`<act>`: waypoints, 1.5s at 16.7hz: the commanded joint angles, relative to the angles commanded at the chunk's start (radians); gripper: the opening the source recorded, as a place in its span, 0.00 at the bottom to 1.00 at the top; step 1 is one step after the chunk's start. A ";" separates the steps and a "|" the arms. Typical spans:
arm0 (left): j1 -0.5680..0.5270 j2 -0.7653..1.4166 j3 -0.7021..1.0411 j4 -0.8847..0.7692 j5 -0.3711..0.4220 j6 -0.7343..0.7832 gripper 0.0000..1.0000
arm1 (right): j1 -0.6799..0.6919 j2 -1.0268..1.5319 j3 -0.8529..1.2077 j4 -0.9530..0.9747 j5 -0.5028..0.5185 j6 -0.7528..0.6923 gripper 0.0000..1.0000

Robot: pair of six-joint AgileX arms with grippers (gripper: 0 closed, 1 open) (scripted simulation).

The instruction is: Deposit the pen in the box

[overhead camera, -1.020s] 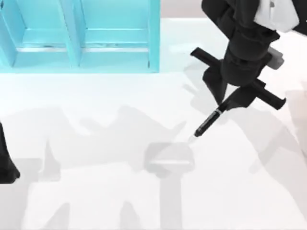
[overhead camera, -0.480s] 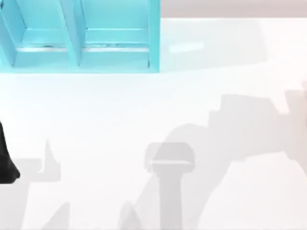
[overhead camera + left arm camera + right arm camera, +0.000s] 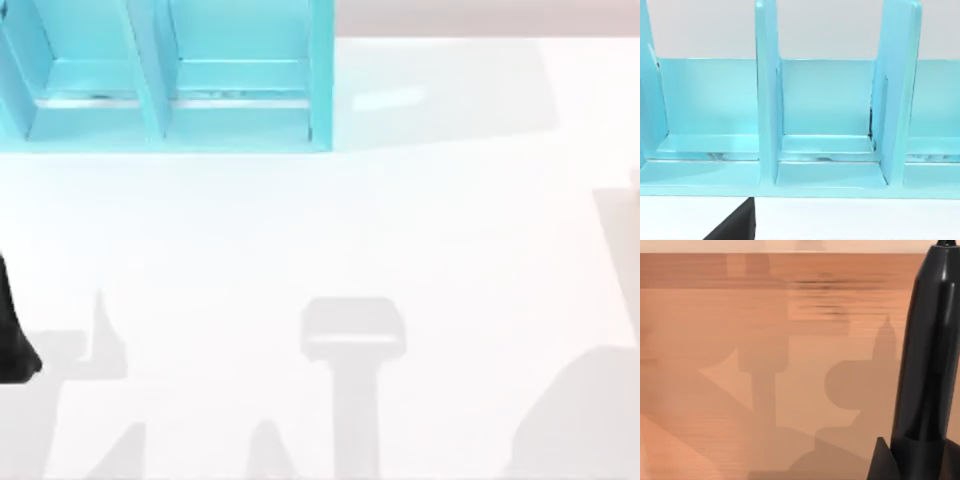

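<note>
From above, the turquoise box (image 3: 170, 75) sits at the table's (image 3: 320, 230) far left; the left arm (image 3: 12, 335) is parked at the left edge. The left wrist view faces the box's compartments. In the right wrist view, the pen (image 3: 925, 360) stands close up; I cannot tell either gripper's state.

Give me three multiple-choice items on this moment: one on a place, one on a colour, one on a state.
1. In the top view, where on the table does the box stand?
A. near right corner
B. far left part
C. centre

2. What colour is the box?
A. turquoise
B. red
C. yellow

3. Where is the pen?
A. lying in a compartment
B. lying on the table beside the box
C. close to the right wrist camera, outside the box

Answers:
1 B: its walls sit at the far left of the top view.
2 A: every wall and divider is light blue-green.
3 C: the black body rises over a tan surface, and the compartments in the left wrist view hold nothing.
</note>
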 joint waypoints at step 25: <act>0.000 0.000 0.000 0.000 0.000 0.000 1.00 | 0.080 -0.027 -0.261 0.237 0.004 0.081 0.15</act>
